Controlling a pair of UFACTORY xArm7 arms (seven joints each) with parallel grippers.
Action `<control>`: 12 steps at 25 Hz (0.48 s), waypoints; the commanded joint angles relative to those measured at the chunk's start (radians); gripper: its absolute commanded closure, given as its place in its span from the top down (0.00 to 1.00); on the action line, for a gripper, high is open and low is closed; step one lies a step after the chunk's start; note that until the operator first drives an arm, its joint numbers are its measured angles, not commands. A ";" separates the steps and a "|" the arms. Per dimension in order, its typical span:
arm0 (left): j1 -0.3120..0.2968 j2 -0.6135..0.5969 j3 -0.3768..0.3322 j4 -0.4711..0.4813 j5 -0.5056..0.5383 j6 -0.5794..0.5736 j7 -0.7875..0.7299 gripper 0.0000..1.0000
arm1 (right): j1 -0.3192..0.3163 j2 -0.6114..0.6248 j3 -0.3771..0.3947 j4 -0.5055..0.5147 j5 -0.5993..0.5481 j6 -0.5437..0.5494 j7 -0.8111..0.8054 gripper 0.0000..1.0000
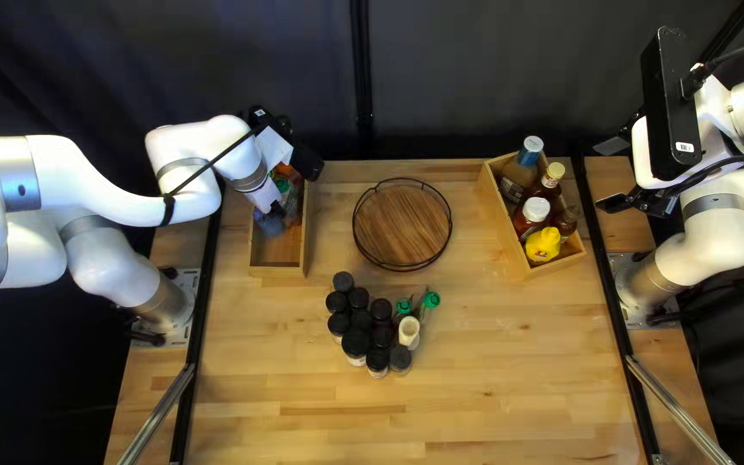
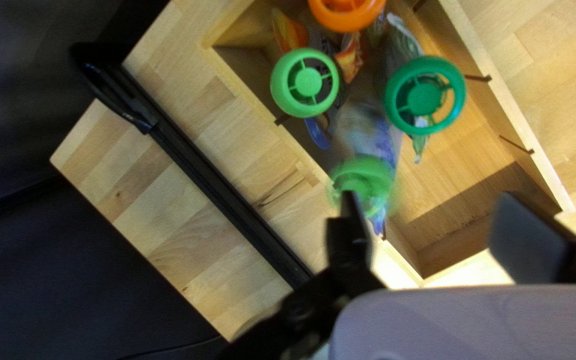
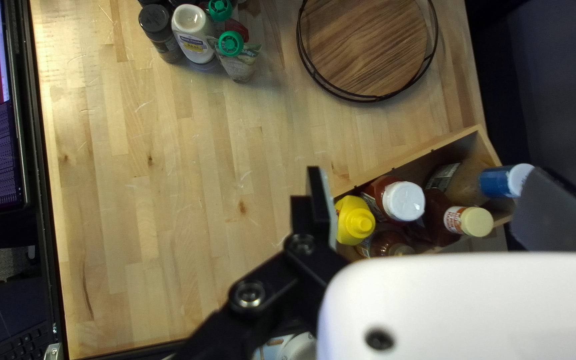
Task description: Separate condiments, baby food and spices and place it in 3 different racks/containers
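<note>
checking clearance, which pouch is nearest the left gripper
The light-green-capped blue pouch, its cap by the fingers; the other caps are farther off.

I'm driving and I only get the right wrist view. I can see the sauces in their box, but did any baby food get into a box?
Observer: Yes, pouches with one orange and three green caps stand in another wooden box.
Operator: Is the other gripper holding one?
Observer: No, the left gripper is open over that box, with a green cap right by one finger.
Operator: I see just the edge of the spices. Are there lots?
Observer: Yes, a whole bunch of black-lidded jars is huddled on the table.
</note>
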 commanded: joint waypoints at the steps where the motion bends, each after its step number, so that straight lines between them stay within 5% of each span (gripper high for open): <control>1: -0.054 0.059 -0.059 0.116 -0.038 0.096 -0.011 1.00 | 0.000 0.000 0.000 0.000 0.000 0.000 0.000 1.00; 12: -0.231 0.333 -0.059 0.414 -0.221 0.110 0.398 1.00 | 0.000 0.000 0.000 0.000 0.000 0.000 0.000 1.00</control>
